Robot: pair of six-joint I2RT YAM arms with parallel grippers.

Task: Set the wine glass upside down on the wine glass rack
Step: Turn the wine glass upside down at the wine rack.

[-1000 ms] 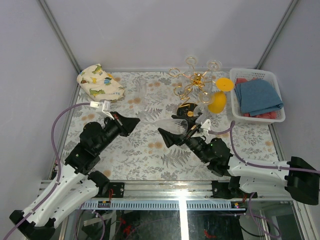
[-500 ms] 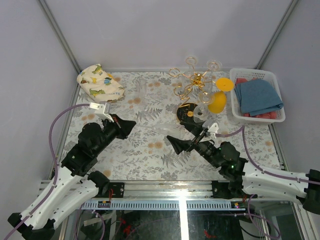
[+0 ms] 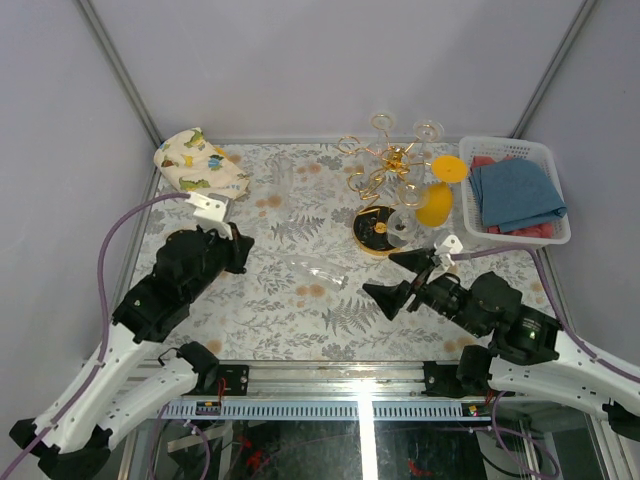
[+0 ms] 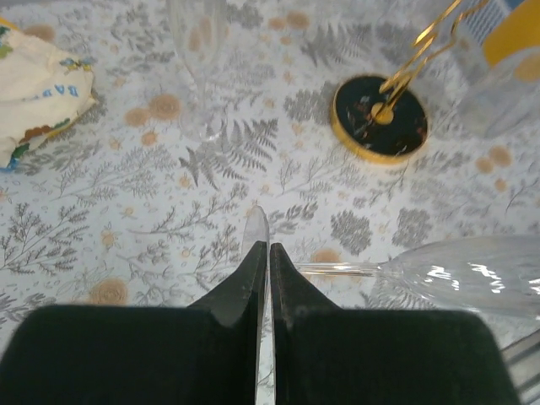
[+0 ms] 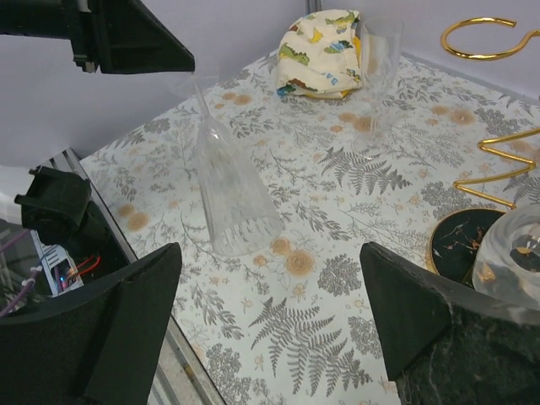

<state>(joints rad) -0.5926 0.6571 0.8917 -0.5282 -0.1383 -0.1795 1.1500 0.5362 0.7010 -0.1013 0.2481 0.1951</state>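
Note:
The clear wine glass (image 3: 315, 268) lies nearly level above the table, its bowl (image 4: 472, 274) pointing right. My left gripper (image 3: 245, 248) is shut on the thin round foot, seen edge-on between the fingertips (image 4: 263, 246). In the right wrist view the wine glass (image 5: 232, 198) hangs tilted, with its mouth toward that camera. My right gripper (image 3: 385, 277) stands wide open near the bowl's mouth without touching it, and nothing sits between its fingers (image 5: 270, 253). The wine glass rack (image 3: 390, 165), gold wire arms on a round black base (image 4: 380, 118), stands at the back.
A yellow glass (image 3: 440, 195) hangs on the rack, and a clear glass (image 3: 405, 225) sits beside the base (image 5: 460, 245). Another clear glass (image 3: 280, 175) stands upright at mid-back. A dinosaur-print cloth (image 3: 200, 165) lies back left. A white basket (image 3: 560, 200) of blue cloths sits back right.
My right gripper has drawn back from the glass's bowl toward the near right. The left arm has pulled back left with the glass held by its foot.

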